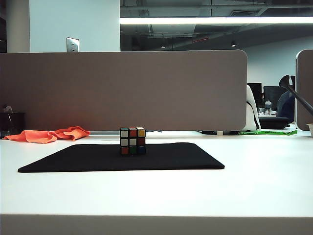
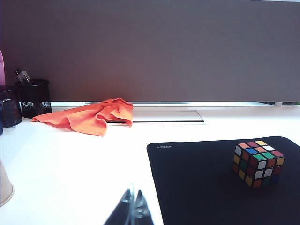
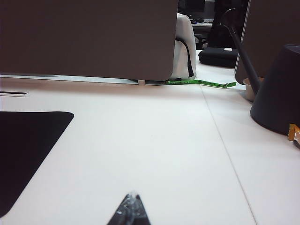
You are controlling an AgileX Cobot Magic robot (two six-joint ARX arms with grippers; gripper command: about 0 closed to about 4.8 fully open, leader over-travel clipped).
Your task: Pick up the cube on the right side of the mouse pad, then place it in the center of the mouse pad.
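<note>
Exterior view shows the cube (image 1: 132,141) standing upright on the mouse pad (image 1: 186,157), near the pad's middle and toward its far edge; neither arm appears in this view. The left gripper (image 2: 132,208) sits well above bare table just beside the pad's near left edge, its fingertips pressed together and holding nothing. The right gripper (image 3: 131,208) sits over bare table off the pad's right edge, also pressed together and empty. An orange cloth (image 1: 49,134) lies beyond the pad's far left corner. Judged from this layout, the placement appears complete, or no pick has begun. Any further move calls for spreading the fingers before reaching toward the cube.
</note>
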